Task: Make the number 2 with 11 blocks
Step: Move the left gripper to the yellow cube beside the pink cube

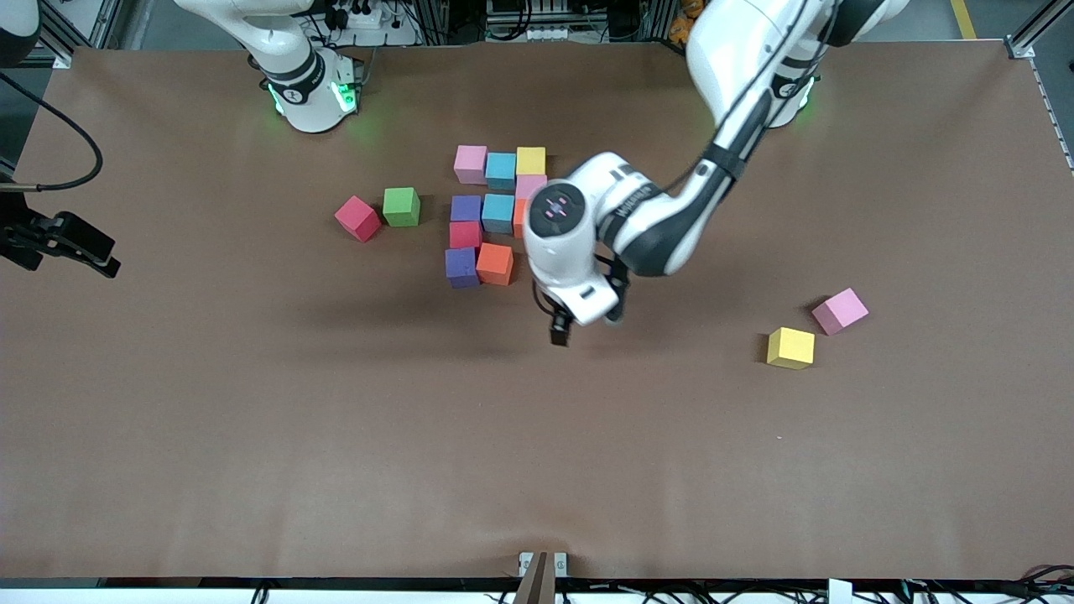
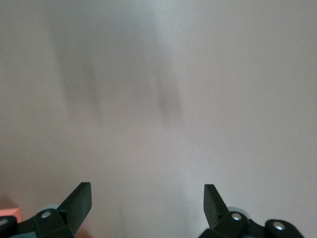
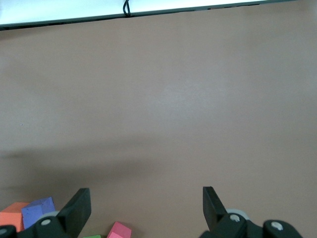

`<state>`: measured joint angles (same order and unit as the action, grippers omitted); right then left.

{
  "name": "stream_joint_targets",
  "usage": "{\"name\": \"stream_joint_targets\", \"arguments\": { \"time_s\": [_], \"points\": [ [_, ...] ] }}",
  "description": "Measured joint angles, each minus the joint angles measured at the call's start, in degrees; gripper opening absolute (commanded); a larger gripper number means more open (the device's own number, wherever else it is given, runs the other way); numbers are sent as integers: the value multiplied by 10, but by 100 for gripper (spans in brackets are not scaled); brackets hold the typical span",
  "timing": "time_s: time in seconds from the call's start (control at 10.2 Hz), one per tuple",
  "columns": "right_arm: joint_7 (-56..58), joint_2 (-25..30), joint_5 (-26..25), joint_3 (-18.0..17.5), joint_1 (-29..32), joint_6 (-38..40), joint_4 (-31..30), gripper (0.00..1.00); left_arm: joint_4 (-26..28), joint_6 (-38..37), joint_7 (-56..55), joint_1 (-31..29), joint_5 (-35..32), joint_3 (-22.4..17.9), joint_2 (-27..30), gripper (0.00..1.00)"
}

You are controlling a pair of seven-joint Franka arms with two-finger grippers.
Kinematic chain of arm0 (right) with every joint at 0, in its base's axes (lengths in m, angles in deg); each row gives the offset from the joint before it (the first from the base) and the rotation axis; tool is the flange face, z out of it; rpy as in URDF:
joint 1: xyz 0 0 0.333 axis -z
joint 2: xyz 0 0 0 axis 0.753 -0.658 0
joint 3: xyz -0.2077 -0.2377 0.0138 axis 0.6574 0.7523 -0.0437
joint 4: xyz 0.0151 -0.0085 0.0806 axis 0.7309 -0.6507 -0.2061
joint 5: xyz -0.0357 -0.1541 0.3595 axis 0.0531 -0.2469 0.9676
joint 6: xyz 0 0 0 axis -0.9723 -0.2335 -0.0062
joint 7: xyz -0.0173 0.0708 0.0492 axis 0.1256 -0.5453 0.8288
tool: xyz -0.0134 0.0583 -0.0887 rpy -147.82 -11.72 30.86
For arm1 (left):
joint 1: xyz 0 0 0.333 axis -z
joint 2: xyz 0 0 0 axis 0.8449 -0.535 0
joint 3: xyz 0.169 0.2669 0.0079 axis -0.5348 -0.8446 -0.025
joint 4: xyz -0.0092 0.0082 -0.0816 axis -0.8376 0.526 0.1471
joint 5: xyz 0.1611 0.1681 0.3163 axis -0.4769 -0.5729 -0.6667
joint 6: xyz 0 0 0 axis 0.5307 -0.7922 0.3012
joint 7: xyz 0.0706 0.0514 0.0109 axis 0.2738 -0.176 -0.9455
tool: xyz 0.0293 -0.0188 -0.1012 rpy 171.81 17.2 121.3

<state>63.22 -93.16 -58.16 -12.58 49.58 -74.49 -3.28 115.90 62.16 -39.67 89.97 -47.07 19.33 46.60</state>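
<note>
Several blocks adjoin in mid-table. Farthest from the front camera is a row of pink (image 1: 471, 164), cyan (image 1: 501, 170) and yellow (image 1: 530, 160). Nearer come a pink (image 1: 530, 186), then purple (image 1: 466, 208), cyan (image 1: 497, 213) and an orange (image 1: 519, 216) half hidden by the left arm. Nearer still are a red (image 1: 465, 235), then purple (image 1: 461, 268) and orange (image 1: 495, 263). My left gripper (image 1: 587, 323) (image 2: 147, 198) is open and empty, over bare table beside that last orange block. My right gripper (image 3: 146, 201) waits open, high over the table.
A loose red block (image 1: 357, 218) and a green cube (image 1: 401, 206) lie toward the right arm's end. A pink block (image 1: 840, 310) and a yellow block (image 1: 790, 347) lie toward the left arm's end, nearer the front camera.
</note>
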Motion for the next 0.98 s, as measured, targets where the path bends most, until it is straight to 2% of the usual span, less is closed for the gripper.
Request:
{"name": "stream_joint_targets", "arguments": {
  "time_s": [0.2,0.49,0.79,0.98],
  "points": [
    [0,0,0,3,2,-5,0,100,6,-4,15,-49,0,-1,3,100],
    [17,-1,1,6,18,-19,0,100,53,-7,61,-145,0,-1,26,100],
    [19,-1,1,5,19,-21,0,100,128,25,122,-229,0,2,52,100],
    [19,-1,1,5,19,-21,0,100,202,56,179,-296,1,28,91,100]
  ]
}}
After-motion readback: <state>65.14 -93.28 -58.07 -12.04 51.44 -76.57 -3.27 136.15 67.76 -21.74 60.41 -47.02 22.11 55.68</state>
